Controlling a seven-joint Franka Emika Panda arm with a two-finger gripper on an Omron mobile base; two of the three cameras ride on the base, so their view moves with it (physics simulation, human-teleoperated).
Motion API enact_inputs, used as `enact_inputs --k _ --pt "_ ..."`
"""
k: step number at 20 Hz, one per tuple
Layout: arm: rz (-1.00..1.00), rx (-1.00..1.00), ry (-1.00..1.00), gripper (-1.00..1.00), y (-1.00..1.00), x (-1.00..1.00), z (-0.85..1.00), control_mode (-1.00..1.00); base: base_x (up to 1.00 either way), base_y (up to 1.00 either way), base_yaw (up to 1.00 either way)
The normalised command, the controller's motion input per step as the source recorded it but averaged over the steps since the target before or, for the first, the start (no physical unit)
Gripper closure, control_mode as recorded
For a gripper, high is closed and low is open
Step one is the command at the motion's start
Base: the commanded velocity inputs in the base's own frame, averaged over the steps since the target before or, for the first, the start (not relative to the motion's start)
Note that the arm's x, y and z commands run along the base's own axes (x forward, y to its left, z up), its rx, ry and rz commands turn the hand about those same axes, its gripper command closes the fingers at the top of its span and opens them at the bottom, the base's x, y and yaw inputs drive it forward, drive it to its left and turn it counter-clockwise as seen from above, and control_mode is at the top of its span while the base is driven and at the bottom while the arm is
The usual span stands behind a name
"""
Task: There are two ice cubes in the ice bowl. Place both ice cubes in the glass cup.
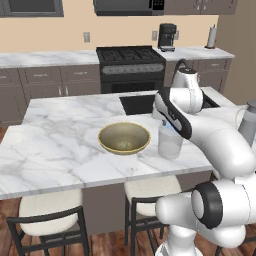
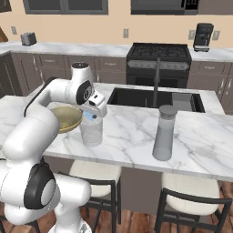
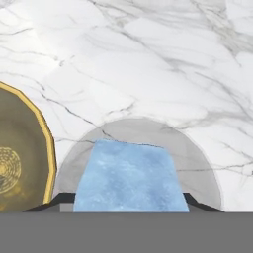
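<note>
A pale-blue ice cube [image 3: 131, 178] sits between my gripper's [image 3: 131, 198] dark fingertips, which are shut on it. It hangs right over the mouth of the clear glass cup [image 3: 200, 158]. From the right base view, the gripper [image 2: 94, 116] points down with the ice cube [image 2: 93, 117] at the rim of the glass cup [image 2: 91, 133]. The golden-tan ice bowl [image 1: 124, 138] stands just left of the glass cup [image 1: 170, 145] on the marble island. I see no cube inside the ice bowl [image 3: 22, 158]. The ice bowl [image 2: 67, 119] is partly hidden behind my arm.
A grey jug [image 2: 164, 133] stands on the counter to the right of the cup, also seen at the right edge as the jug [image 1: 248, 122]. A black sink [image 2: 154, 98] with a faucet lies behind. Stools [image 1: 50, 215] stand under the near counter edge.
</note>
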Motion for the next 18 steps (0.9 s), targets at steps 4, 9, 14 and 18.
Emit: enact_inputs --k 4,9,14,18 --pt "0.0 0.0 0.0 -1.0 0.0 0.0 0.02 -1.0 0.0 0.0 0.0" --pt "0.0 0.0 0.0 -1.0 0.0 0.0 0.07 -1.0 0.0 0.0 0.0" --pt "0.0 0.0 -0.01 -1.0 0.0 -0.05 0.2 -1.0 0.0 0.0 0.0" --pt "0.0 0.0 -0.02 -1.0 0.47 -0.4 0.49 -1.0 0.0 0.0 0.0"
